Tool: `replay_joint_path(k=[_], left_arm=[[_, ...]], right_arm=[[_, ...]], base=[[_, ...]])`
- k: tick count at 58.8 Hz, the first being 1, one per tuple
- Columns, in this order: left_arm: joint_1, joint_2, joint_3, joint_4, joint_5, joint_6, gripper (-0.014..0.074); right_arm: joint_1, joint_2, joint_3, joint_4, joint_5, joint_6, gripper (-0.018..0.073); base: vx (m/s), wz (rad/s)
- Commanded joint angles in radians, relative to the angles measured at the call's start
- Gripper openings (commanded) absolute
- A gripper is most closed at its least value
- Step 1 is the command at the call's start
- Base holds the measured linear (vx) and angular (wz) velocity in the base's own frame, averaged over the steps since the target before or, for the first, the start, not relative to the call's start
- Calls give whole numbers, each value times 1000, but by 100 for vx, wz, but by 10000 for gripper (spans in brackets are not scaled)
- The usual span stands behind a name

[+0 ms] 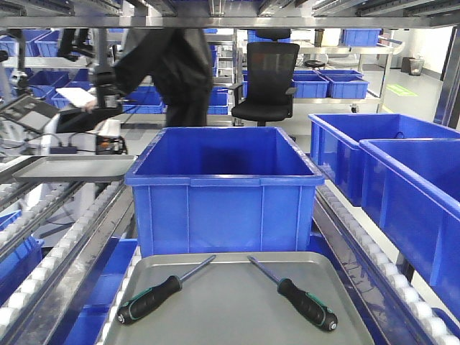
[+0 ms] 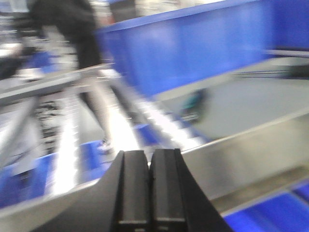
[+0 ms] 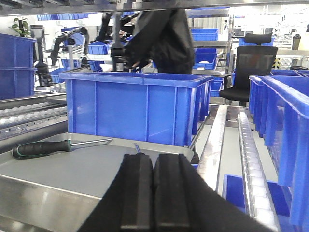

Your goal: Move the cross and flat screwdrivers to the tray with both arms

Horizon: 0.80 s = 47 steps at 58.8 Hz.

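My left gripper (image 2: 149, 186) sits at six o'clock in its wrist view, fingers pressed together; my right gripper (image 3: 154, 191) likewise, empty.

Front view: set low and near the grey tray (image 1: 237, 302), facing straight over it to the blue bin (image 1: 224, 190) directly behind, aisle and office chair (image 1: 264, 80) beyond the bin; left wrist view: mounted just behind the left gripper (image 2: 150, 186), low outside the tray's rim (image 2: 241, 154), tilted and blurred, facing the same bin (image 2: 193, 53); right wrist view: mounted behind the right gripper (image 3: 153, 191), low at the tray's edge (image 3: 53, 193), level, facing that bin (image 3: 137, 108); shared by all three: tray and bin.
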Motion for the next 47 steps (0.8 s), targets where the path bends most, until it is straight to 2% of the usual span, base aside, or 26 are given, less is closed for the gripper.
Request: replay_joint_path(k=[1, 6, 9, 11, 23, 47], left_arm=[[81, -53, 75, 1, -169, -46, 3], [136, -136, 179, 1, -223, -98, 3], [154, -184, 170, 22, -114, -104, 3], [161, -188, 171, 38, -101, -104, 3], [161, -181, 172, 33, -47, -104, 3], [161, -181, 172, 33, -44, -104, 3]], right_arm=[[-4, 11, -26, -3, -84, -1, -8], [-4, 11, -26, -3, -84, -1, -8], [-4, 11, -26, -3, -84, -1, -8], [-4, 12, -26, -3, -82, 0, -8], [-4, 12, -26, -3, -77, 0, -8], [-4, 12, -26, -3, -76, -2, -8]], base=[[0, 0], [0, 0], [0, 0], [0, 0], [0, 0], [0, 0]])
